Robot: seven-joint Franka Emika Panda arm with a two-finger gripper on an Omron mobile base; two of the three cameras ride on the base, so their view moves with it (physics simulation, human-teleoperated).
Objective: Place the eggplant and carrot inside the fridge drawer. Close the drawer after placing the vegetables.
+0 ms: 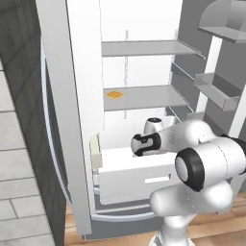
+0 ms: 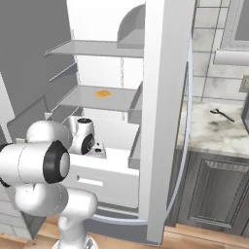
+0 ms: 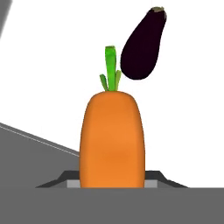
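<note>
In the hand view an orange carrot [image 3: 112, 142] with a green stem stands upright between my fingertips, and my gripper [image 3: 113, 180] is shut on its lower end. Just beyond it the dark purple eggplant [image 3: 143, 43] lies on the white floor of the fridge drawer [image 3: 188, 122]. From the base views, the fridge drawer [image 1: 129, 185] [image 2: 114, 187] is pulled out at the bottom of the open fridge. My hand reaches down over it, with the gripper [image 2: 99, 151] just above the drawer's inside. The arm hides the vegetables in both base views.
A flat orange grid square [image 1: 114, 94] [image 2: 102, 93] lies on a fridge shelf above. Open fridge doors [image 1: 72, 120] [image 2: 165, 121] flank the drawer. Door bins [image 1: 216, 91] stand to the right. A thin grey utensil [image 2: 221, 115] rests on the counter [image 2: 209, 131].
</note>
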